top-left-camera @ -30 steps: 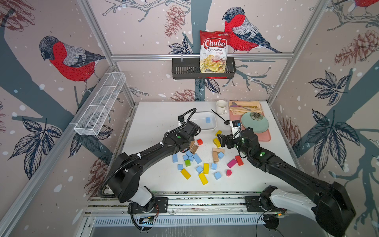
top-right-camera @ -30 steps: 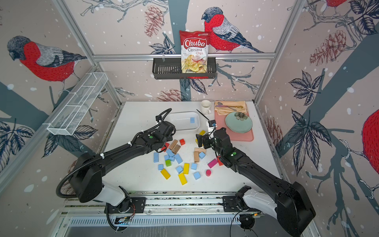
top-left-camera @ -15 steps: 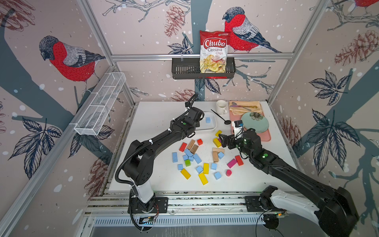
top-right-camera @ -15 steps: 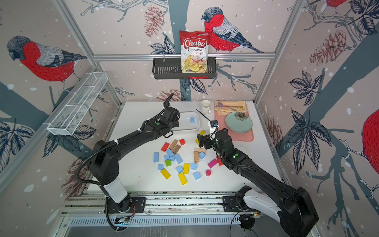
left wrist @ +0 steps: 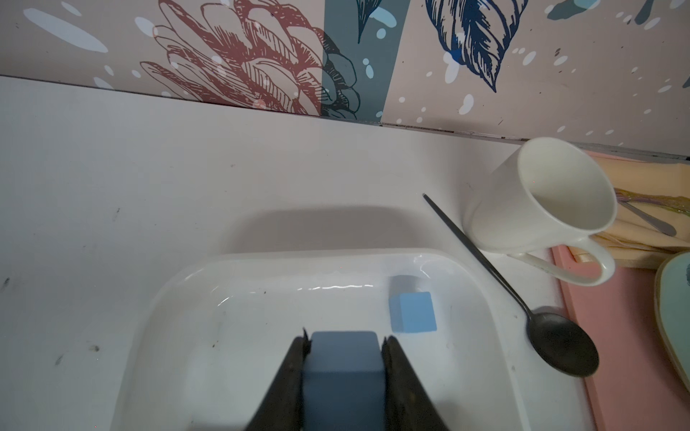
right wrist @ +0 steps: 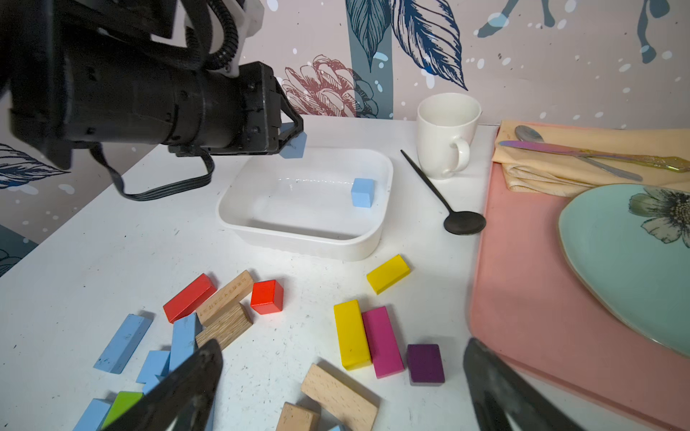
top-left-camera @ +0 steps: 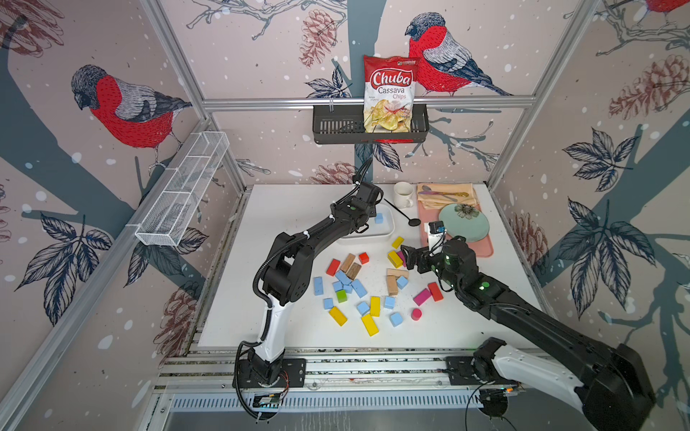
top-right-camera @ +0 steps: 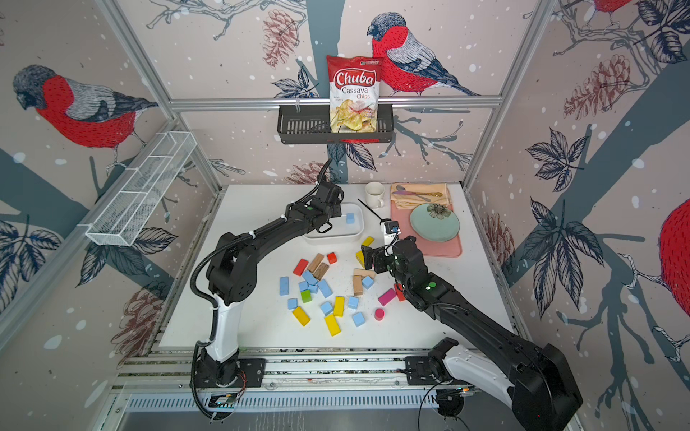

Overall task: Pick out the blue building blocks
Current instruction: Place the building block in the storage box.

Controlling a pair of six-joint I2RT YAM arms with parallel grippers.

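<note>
My left gripper [left wrist: 345,343] is shut on a blue building block [left wrist: 343,369] and holds it above the near-left part of the white tray [left wrist: 336,253]. The right wrist view shows that block [right wrist: 295,143] hanging over the tray's rim [right wrist: 298,242]. One blue cube [top-left-camera: 379,218] lies inside the tray. Several more blue blocks [top-left-camera: 359,288] lie scattered in the mixed heap on the table, among them a bar [top-left-camera: 318,285] and a cube [top-left-camera: 396,319]. My right gripper [right wrist: 341,350] hovers open over the heap's right side, above yellow and pink bars, holding nothing.
Red, yellow [top-left-camera: 369,324], pink, purple, green and tan wooden blocks [top-left-camera: 392,285] are mixed in with the blue ones. A white mug [top-left-camera: 403,194] and a black spoon [top-left-camera: 412,222] stand right of the tray. A pink mat [top-left-camera: 481,250] carries a teal plate [top-left-camera: 463,224].
My left arm has swung from over the block heap toward the back and now holds its blue block above the tray. The right arm has barely moved.
</note>
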